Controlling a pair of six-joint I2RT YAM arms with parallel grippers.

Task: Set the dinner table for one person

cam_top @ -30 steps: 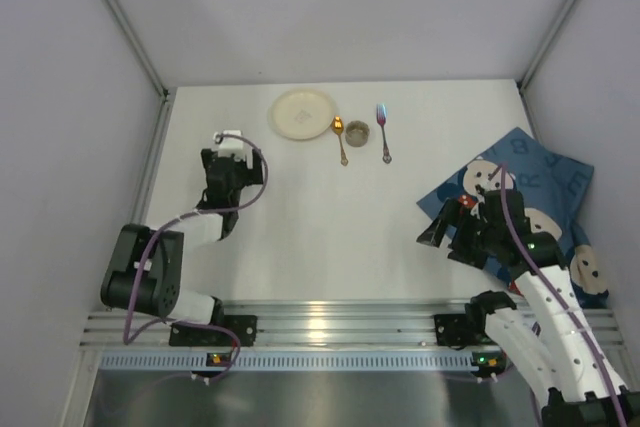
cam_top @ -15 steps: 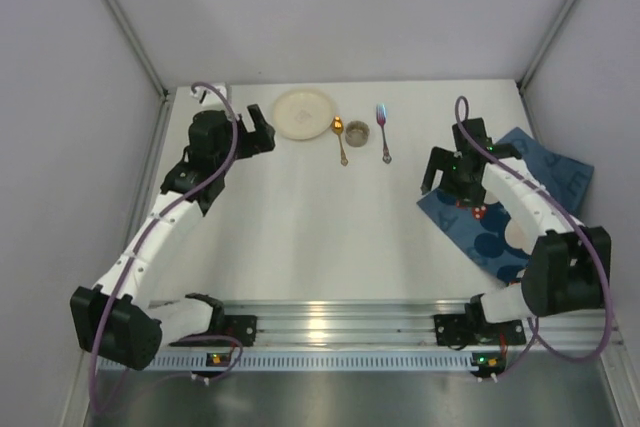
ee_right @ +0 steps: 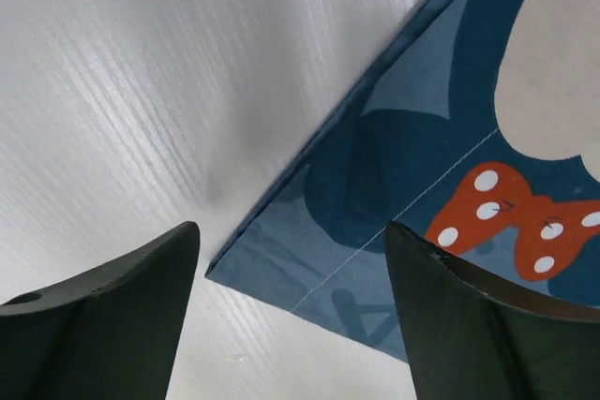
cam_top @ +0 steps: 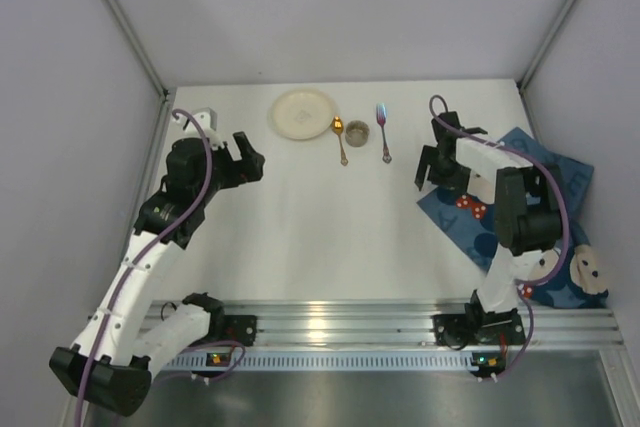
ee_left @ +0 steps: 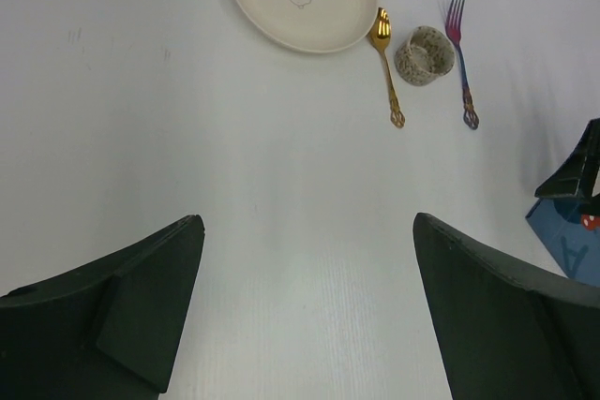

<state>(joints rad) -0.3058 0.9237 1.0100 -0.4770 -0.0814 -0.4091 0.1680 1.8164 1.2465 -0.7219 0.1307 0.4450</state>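
- The large, plain white matte dinner table (cam_top: 320, 237) spreads out from the arms' bases at the near edge to the far wall. It lies under both grippers.
- On the right side lies a navy blue cloth placemat (ee_right: 403, 175) with cartoon mouse faces and a red polka-dot bow. It sits askew, one corner pointing toward the middle of the table.
- The right gripper (ee_right: 291, 229) hangs low over that corner, fingers spread. The mat's edge runs through the gap between them, with bare white tabletop to one side. Nothing is pinched.
- The left gripper (ee_left: 307, 222) is held above the left half of the table, jaws wide apart and empty, with only bare tabletop below it.
- Along the far edge sits a row of things, well apart from both grippers:
  - a round cream plate (cam_top: 303, 113) with a small printed figure in the middle
  - a gold metal spoon (cam_top: 341, 140) just beside it
  - a small speckled cup (cam_top: 357, 131)
  - a fork (cam_top: 383, 132) with an iridescent purple-blue sheen, furthest right.
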